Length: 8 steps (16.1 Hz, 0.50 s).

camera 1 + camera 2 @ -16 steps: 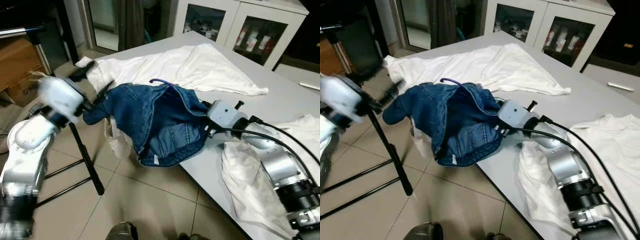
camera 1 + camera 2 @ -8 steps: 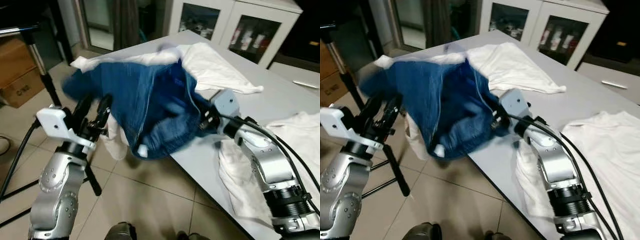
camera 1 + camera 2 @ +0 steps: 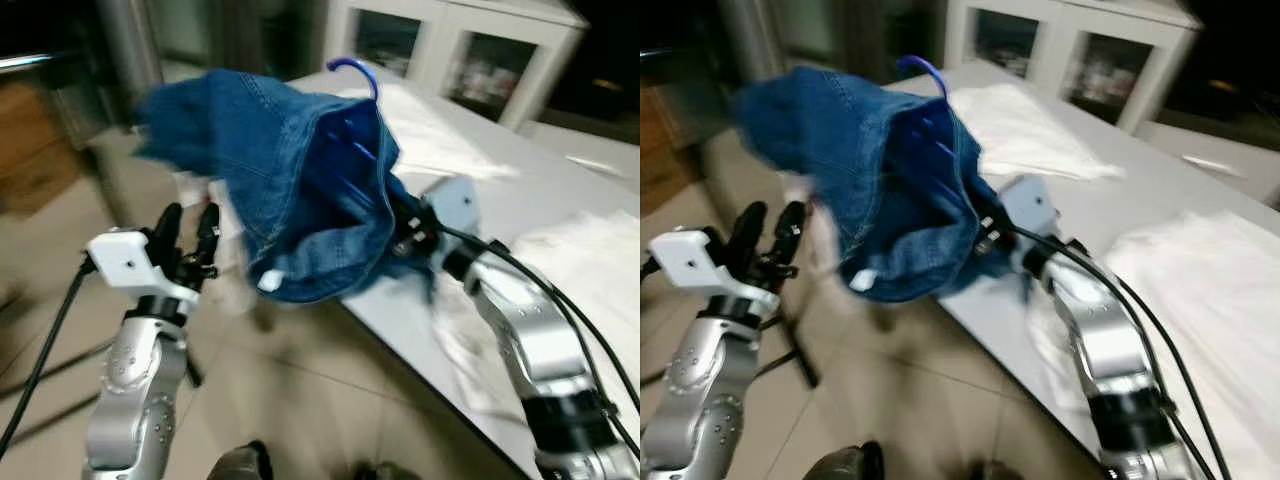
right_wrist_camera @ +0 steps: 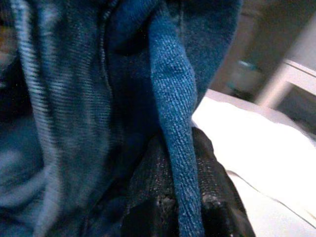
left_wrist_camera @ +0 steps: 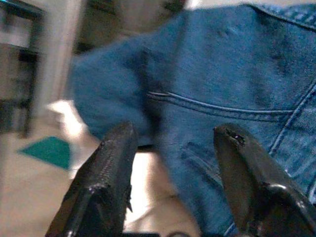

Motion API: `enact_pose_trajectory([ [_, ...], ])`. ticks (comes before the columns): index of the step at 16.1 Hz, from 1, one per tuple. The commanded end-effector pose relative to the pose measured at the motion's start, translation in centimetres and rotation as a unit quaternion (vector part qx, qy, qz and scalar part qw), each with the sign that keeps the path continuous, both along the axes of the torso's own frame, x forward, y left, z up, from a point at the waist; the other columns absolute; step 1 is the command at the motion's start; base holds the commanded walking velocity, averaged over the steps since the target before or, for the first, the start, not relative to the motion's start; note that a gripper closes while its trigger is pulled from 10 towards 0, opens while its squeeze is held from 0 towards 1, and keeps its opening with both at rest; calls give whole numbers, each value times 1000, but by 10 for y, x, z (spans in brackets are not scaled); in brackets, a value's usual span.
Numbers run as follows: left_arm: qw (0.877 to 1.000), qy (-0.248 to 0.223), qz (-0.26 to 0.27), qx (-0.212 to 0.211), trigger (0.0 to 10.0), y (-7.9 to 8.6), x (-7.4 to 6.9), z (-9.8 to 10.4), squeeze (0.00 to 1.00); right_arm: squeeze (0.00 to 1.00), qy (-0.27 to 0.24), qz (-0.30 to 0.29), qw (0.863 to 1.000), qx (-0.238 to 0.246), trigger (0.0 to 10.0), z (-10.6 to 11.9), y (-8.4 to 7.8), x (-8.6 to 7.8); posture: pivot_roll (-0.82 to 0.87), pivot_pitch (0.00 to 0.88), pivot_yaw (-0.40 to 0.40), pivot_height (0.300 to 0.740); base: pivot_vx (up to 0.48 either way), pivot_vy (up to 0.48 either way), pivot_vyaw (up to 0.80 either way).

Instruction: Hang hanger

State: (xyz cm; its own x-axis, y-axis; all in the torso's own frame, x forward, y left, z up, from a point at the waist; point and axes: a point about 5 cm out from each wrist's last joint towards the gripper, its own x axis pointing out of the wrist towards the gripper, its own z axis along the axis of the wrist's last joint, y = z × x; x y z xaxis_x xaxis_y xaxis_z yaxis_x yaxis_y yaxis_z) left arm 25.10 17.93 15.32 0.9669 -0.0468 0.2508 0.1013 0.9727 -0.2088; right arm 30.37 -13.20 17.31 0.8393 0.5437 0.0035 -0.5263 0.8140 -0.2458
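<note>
The right pincer (image 3: 400,232) is clamped on a fold of the denim jacket (image 3: 290,170), holding it above the desk (image 3: 560,190) edge so the blue hanger (image 3: 352,72) hook pokes free on top — ready for hanging. The left pincer (image 3: 187,232) hovers beside it, fingers apart. White garments (image 3: 1220,290) crowd the desk.
</note>
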Motion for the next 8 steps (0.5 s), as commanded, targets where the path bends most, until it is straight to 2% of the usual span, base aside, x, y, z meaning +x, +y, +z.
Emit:
enact_pose_trajectory([
  [1, 999, 20, 27, 9, 10000, 5, -4, -9, 0, 0, -20, 21, 1000, 9, 10000, 11, 8, -5, 105, 55, -61, 740, 0, 0, 800],
  [8, 999, 11, 39, 24, 10000, 3, -2, -8, 0, 0, -26, 20, 999, 6, 10000, 17, 7, -2, 114, 53, -67, 740, 0, 0, 800],
])
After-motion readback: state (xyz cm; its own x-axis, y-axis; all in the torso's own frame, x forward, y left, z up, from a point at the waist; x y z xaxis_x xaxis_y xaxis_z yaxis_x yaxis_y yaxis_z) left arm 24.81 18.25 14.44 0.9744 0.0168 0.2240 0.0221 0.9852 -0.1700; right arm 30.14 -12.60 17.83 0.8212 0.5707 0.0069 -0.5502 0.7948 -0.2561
